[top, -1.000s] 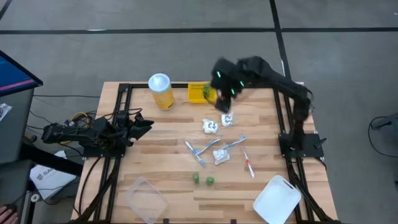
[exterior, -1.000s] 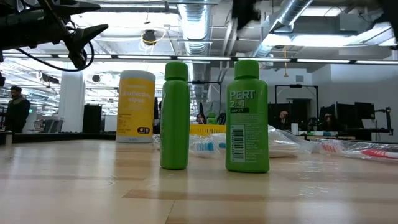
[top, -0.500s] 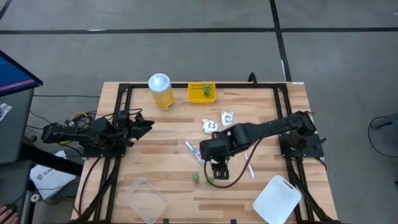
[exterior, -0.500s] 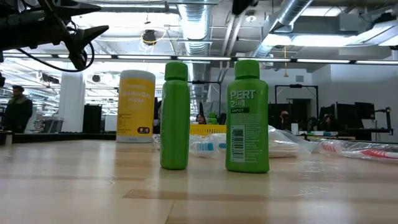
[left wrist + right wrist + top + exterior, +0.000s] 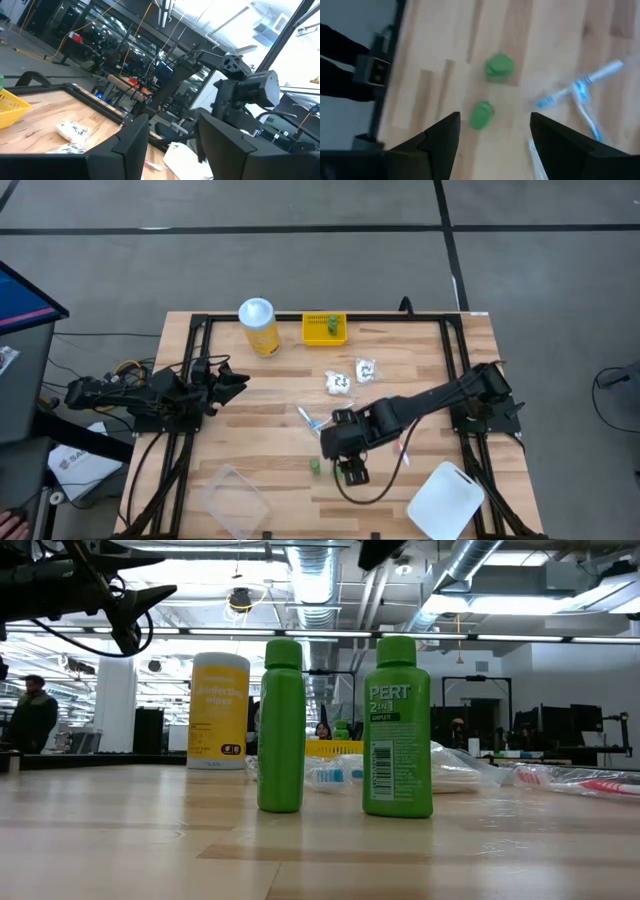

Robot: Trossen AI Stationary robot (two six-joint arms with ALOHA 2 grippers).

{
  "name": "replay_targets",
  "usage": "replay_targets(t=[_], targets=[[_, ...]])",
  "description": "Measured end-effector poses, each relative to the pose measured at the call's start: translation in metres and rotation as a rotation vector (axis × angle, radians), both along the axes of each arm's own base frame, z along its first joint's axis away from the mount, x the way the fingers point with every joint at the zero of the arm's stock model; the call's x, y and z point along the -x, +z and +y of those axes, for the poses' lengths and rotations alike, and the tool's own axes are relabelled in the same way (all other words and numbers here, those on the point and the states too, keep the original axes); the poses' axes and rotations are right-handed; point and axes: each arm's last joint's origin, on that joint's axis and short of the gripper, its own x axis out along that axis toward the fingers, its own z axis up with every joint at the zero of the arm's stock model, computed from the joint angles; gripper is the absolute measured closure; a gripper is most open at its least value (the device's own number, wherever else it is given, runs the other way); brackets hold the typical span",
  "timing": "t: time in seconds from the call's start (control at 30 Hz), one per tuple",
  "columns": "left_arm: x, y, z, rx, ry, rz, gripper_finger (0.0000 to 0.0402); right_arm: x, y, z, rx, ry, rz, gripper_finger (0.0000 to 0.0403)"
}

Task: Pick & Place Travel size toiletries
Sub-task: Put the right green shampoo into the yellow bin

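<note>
Two small green bottles (image 5: 280, 725) stand upright near the table's (image 5: 260, 390) front edge, one printed "PERT" (image 5: 398, 726); a third green bottle sits in the yellow tray (image 5: 324, 328) at the back. The right gripper (image 5: 492, 135) hangs above the pair, its fingers spread wide and holding nothing. The left gripper (image 5: 170, 145) waits part-open at the table's left side, empty.
</note>
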Motion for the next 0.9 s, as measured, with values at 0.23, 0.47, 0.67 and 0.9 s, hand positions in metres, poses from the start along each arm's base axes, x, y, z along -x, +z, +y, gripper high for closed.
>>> replay_targets(t=[0.23, 0.47, 0.67, 0.9], targets=[[0.0, 0.0, 0.0, 0.0, 0.0, 0.001, 0.023, -0.008, -0.036, 0.011, 0.022, 0.01, 0.061, 0.017], [-0.001, -0.001, 0.0, 0.0, -0.001, 0.011, 0.023, -0.016, -0.07, 0.017, 0.073, 0.04, 0.164, 0.017], [-0.002, -0.002, 0.0, -0.001, -0.001, 0.021, 0.023, -0.016, -0.069, 0.017, 0.074, 0.047, 0.155, 0.0177], [-0.003, -0.003, 0.0, -0.001, -0.001, 0.03, 0.023, -0.015, -0.069, 0.023, 0.068, 0.062, 0.145, 0.0187]])
